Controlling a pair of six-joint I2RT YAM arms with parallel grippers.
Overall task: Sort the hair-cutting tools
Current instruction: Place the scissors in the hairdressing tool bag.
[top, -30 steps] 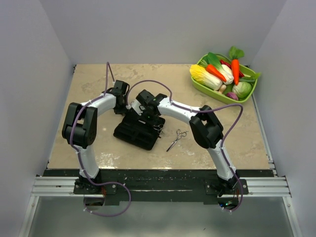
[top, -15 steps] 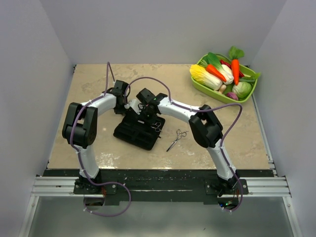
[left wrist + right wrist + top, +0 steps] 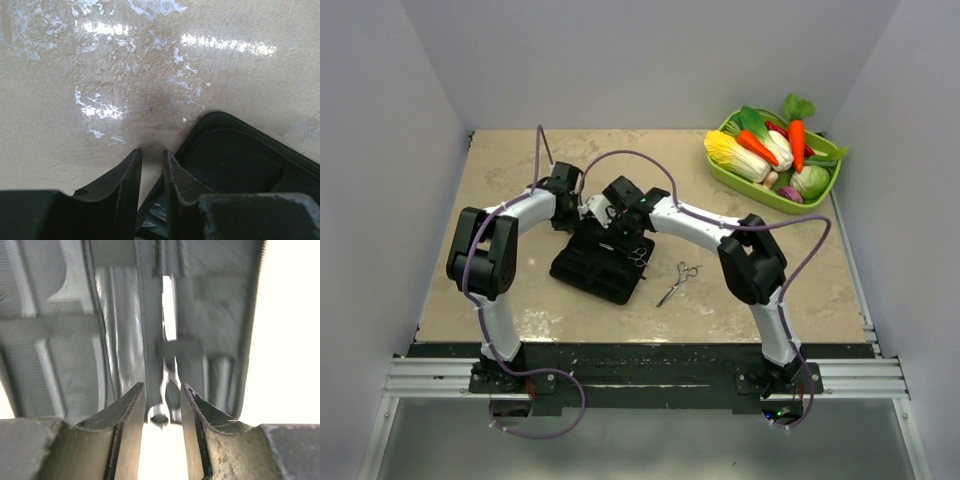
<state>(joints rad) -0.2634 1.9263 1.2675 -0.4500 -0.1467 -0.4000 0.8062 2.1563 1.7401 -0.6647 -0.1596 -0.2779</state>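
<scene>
A flat black folding case (image 3: pixel 588 268) lies on the table between the arms. One pair of silver scissors (image 3: pixel 638 257) rests on the case's right part. The other pair (image 3: pixel 677 282) lies on the table to its right. My right gripper (image 3: pixel 626 238) hangs over the case. In the right wrist view it (image 3: pixel 162 386) is open, with the silver scissors end (image 3: pixel 161 412) between the fingers and not touching them. My left gripper (image 3: pixel 572 222) is at the case's far left corner. In the left wrist view it (image 3: pixel 151 151) is nearly shut, with the case's zipper edge (image 3: pixel 235 165) running between the fingers. No combs show.
A green tray (image 3: pixel 760 193) of toy vegetables stands at the far right corner. Grey walls close in the table on the left, back and right. Purple cables loop over both arms above the case.
The right arm's elbow has swung right and its gripper has shifted slightly back over the case. The scissors on the case moved a little. The left arm has not moved.
</scene>
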